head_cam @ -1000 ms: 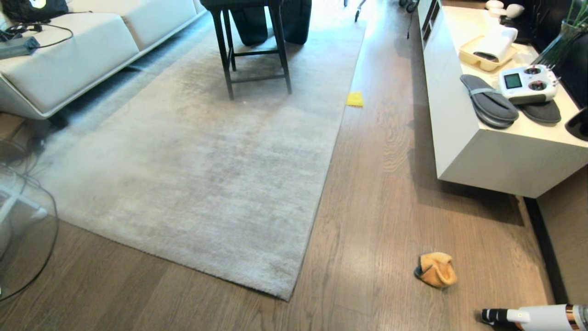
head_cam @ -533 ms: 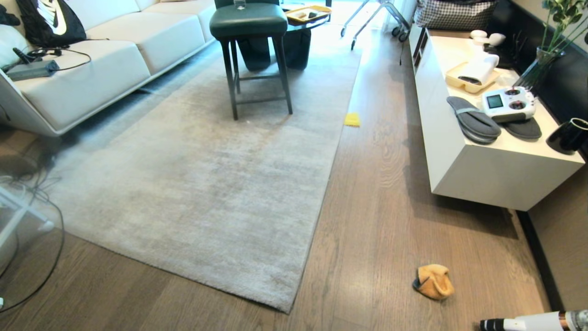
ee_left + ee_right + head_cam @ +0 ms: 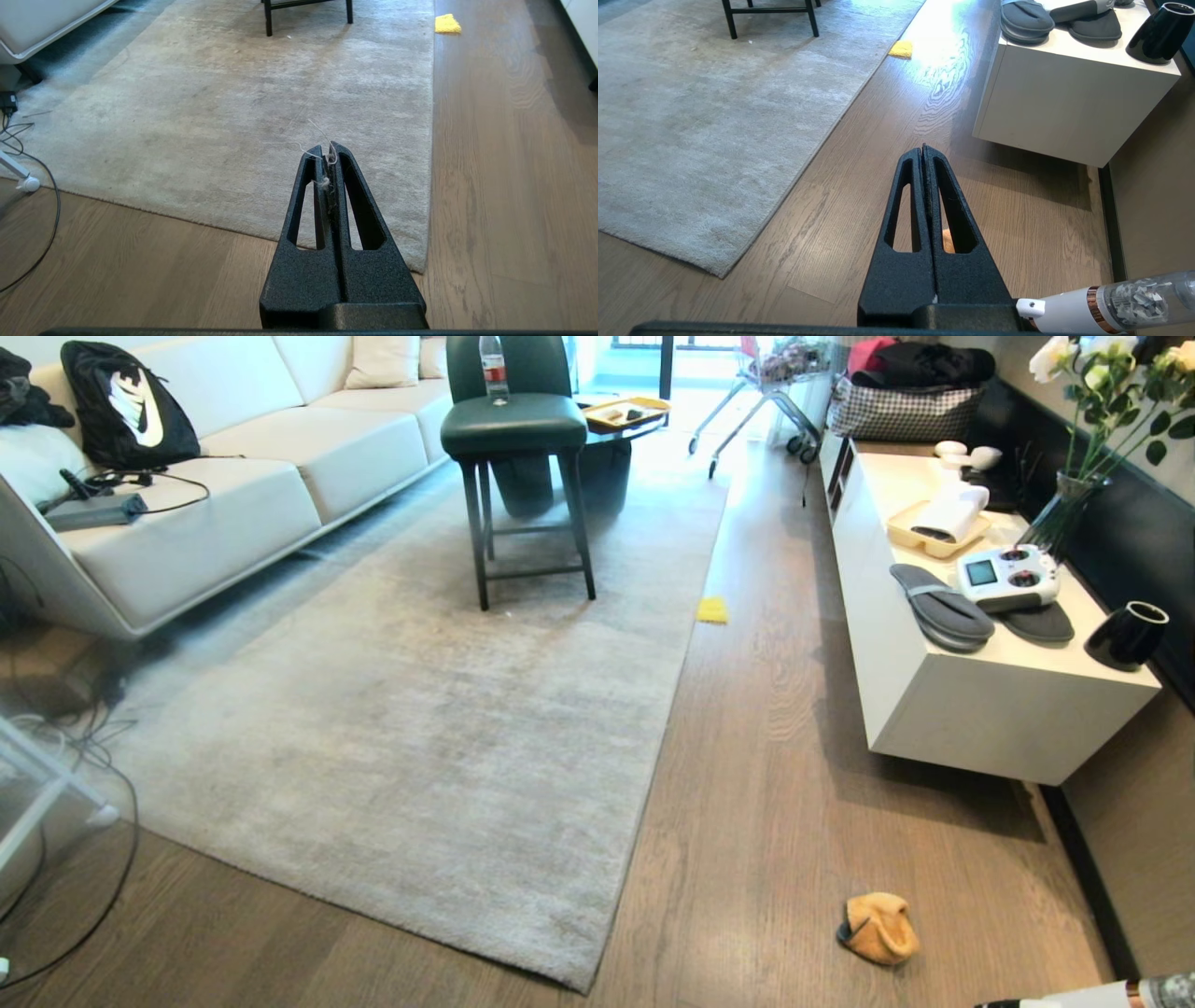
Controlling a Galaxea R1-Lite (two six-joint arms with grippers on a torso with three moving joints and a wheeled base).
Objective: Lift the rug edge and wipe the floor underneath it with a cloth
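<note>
Overhead, both grippers, left (image 3: 327,150) and right (image 3: 923,148), pressed together, empty; cloth (image 3: 878,928) on floor (image 3: 775,784) beside rug (image 3: 420,728).

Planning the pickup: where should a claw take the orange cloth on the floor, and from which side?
The orange cloth lies crumpled in a soft mound on the bare floor, apart from the rug. Probably best to come straight down from above and pinch the raised fold at its middle; its edges lie flat on the planks, leaving little to catch from the side.
</note>
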